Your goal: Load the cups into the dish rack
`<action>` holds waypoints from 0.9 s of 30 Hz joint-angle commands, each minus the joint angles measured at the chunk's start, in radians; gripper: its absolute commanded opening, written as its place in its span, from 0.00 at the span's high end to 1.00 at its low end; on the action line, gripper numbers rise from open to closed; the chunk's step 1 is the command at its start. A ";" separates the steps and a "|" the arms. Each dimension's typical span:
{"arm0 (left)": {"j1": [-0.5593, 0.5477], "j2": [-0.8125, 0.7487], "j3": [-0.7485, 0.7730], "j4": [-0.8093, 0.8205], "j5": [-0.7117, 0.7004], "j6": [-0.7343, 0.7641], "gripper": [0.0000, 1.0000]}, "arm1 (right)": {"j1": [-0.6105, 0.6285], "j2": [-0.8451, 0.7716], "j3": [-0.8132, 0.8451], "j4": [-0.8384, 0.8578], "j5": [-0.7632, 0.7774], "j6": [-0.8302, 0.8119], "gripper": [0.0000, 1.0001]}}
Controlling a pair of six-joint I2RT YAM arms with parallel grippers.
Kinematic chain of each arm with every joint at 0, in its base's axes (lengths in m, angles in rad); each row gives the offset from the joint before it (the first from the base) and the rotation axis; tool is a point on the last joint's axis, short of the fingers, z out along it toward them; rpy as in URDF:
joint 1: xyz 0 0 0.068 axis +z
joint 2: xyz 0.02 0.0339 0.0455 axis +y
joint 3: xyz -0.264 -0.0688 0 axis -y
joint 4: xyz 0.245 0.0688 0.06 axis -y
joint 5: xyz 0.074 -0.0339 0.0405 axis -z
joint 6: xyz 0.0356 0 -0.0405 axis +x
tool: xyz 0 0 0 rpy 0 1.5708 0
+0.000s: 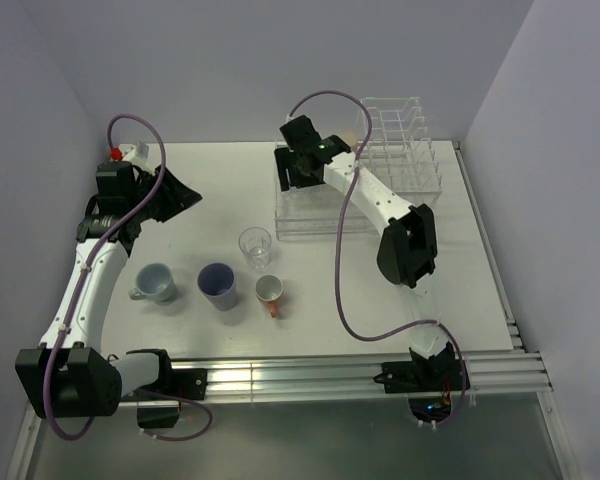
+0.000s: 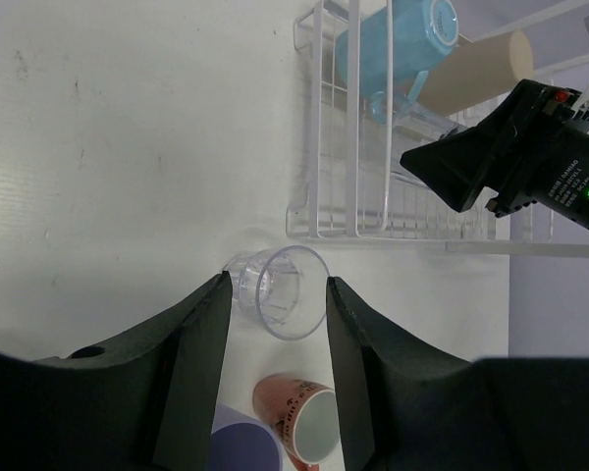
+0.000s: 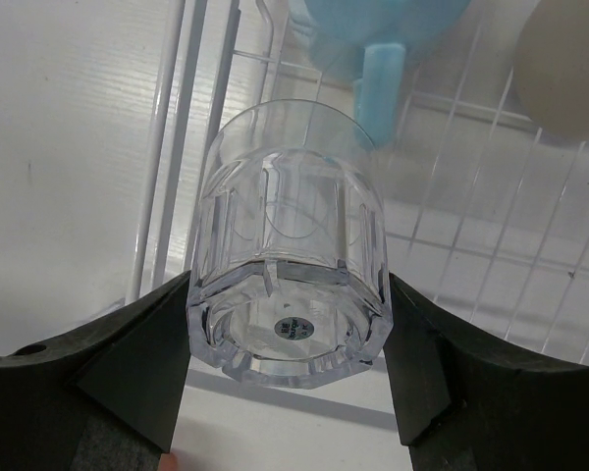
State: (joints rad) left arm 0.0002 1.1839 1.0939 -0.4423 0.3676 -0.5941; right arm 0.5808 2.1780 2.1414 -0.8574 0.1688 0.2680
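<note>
My right gripper point(image 1: 293, 171) point(image 3: 287, 294) is shut on a clear glass point(image 3: 290, 245), base toward the camera, held over the low section of the clear dish rack point(image 1: 365, 190) point(image 3: 177, 147). A light blue cup point(image 3: 373, 39) point(image 2: 398, 39) and a tan cup point(image 3: 569, 69) point(image 2: 481, 69) lie in the rack point(image 2: 353, 196). My left gripper point(image 1: 180, 193) point(image 2: 277, 285) is open and empty, raised above the table. On the table stand a second clear glass point(image 1: 255, 247) point(image 2: 280, 291), a purple cup point(image 1: 217, 284) point(image 2: 238, 446), a grey-blue mug point(image 1: 157, 283) and an orange-handled mug point(image 1: 269, 291) point(image 2: 302, 417).
The rack's taller divider section point(image 1: 398, 130) stands at the back right. Grey walls close in the table on three sides. A metal rail point(image 1: 310, 375) runs along the near edge between the arm bases.
</note>
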 commanded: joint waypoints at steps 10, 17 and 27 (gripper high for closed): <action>-0.002 -0.012 -0.009 0.036 -0.001 0.034 0.51 | 0.002 0.077 0.095 -0.005 0.012 -0.010 1.00; -0.002 -0.004 -0.011 0.037 0.002 0.037 0.51 | 0.002 0.089 0.101 -0.006 0.018 -0.012 0.94; -0.002 0.006 -0.006 0.034 -0.001 0.039 0.51 | 0.002 0.091 0.078 0.008 0.015 -0.004 0.48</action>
State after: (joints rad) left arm 0.0002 1.1923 1.0824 -0.4316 0.3679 -0.5804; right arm 0.5808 2.2642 2.1941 -0.8658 0.1688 0.2672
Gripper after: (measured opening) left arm 0.489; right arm 0.756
